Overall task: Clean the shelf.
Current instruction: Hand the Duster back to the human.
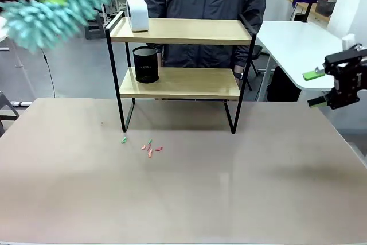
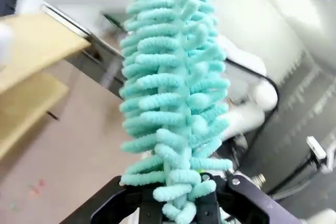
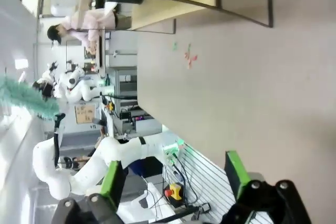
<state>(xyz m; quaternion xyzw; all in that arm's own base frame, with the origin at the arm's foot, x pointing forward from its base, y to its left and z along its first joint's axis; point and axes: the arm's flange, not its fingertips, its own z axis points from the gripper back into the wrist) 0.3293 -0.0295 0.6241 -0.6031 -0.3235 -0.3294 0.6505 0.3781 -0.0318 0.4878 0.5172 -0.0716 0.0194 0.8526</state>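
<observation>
Left gripper (image 2: pixel 181 203) clamped on duster (image 1: pixel 54 1), shelf (image 1: pixel 178 30) off beside its tip, nearer than wide-open, empty right gripper (image 1: pixel 318 88).

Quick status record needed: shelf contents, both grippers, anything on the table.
shelf: two tiers, on the table's far side
top board: white object at its left end
lower board: black mesh cup
left gripper: jaws shut on teal duster, raised up left
right gripper: open, empty
table: small coloured scraps before the shelf
</observation>
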